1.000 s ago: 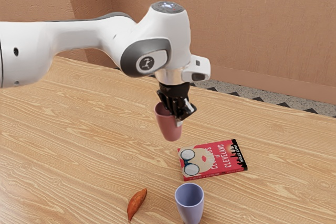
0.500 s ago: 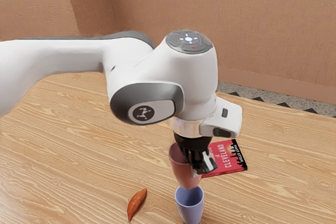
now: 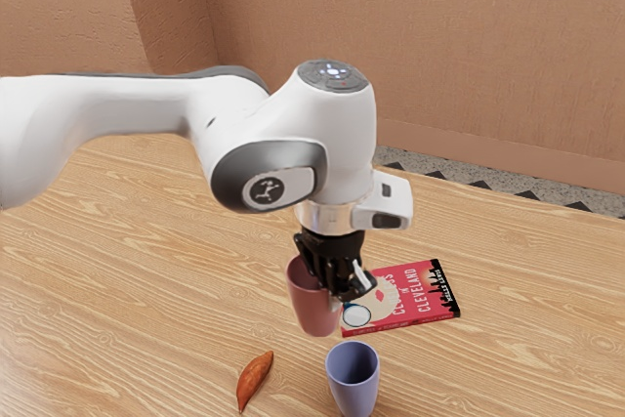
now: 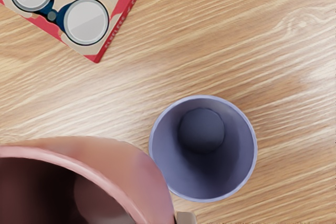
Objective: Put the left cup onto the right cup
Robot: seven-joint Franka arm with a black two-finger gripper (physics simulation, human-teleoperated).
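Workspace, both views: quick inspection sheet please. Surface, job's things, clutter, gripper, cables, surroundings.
Surface: wooden table, flat, no spills seen.
Job's things: pink cup held in the air, upright, not on the purple cup, which stands upright and empty on the table, toward the exterior view's right of the pink one.
Clutter: red book lying flat; orange vegetable beside the purple cup.
Grippers: gripper clamped on the pink cup's rim.
Cables: nothing seen.
Surroundings: tan wall behind the table.
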